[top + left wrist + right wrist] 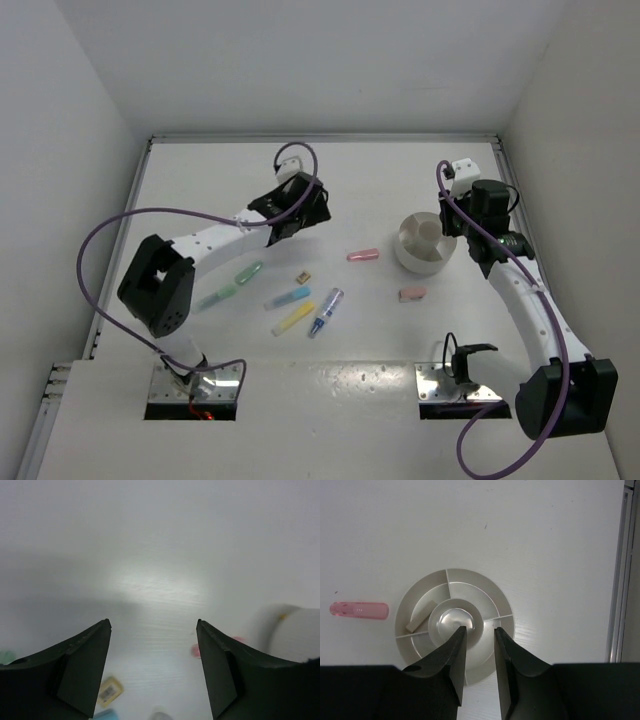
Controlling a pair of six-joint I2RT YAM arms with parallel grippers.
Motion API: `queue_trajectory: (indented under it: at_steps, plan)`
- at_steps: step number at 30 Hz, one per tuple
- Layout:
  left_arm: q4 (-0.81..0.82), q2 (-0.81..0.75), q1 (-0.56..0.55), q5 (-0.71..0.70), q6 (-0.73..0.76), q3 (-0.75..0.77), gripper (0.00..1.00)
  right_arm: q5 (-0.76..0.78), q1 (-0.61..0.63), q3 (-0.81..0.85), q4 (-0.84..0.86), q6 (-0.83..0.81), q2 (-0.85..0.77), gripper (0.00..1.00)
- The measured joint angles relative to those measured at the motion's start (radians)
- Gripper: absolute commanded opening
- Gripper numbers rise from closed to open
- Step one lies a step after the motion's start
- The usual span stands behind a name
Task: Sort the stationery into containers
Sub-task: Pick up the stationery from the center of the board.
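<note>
L end effector [154, 624] is seen spread wide, nothing betw. the jaws, held above bare worktop [200, 180] on the far side of the pens. R end effector [480, 629] is seen w/ a narrow gap, nothing pinched, hung over the bowl [470, 577]. One beige block [420, 617] is seen lying in an outer compartment, left side in the R wrist view.

The rest is loose on the worktop. Pink pen [363, 255] is just left of the bowl, pink block [413, 293] near its near side. Brown block [303, 277], green pen [243, 274], blue pen [288, 298], yellow pen [293, 318] and purple-blue pen [326, 312] are grouped mid-worktop, not stacked.

Pens are judged light, stiff, smooth plastic, prob. prone to rolling. Grip is best taken across the barrel at mid-length, jaws square to the long axis. Blocks are judged light, slightly soft, grippy, and are best pinched across the short sides, low to the worktop.
</note>
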Motion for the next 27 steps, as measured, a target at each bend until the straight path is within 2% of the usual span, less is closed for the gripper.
queue_trajectory:
  at_steps: [5,11,15,19,27]
  plan:
    - [-0.132,0.011,0.016,-0.048,-0.076,-0.174,0.83,0.000,0.000,0.000,0.000,0.000,0.000,0.30]
    - [-0.205,0.008,-0.049,-0.049,-0.170,-0.244,0.83,0.000,0.000,0.000,0.000,-0.003,0.000,0.31]
    - [-0.219,-0.009,-0.071,-0.044,-0.256,-0.284,0.79,0.000,0.000,0.000,0.000,-0.004,0.000,0.31]
    - [-0.228,0.009,-0.077,-0.010,-0.327,-0.280,0.72,0.000,0.000,0.000,0.000,-0.004,0.000,0.31]
    - [-0.229,0.137,-0.081,0.015,-0.377,-0.157,0.67,0.000,0.000,0.000,0.000,-0.004,0.000,0.31]
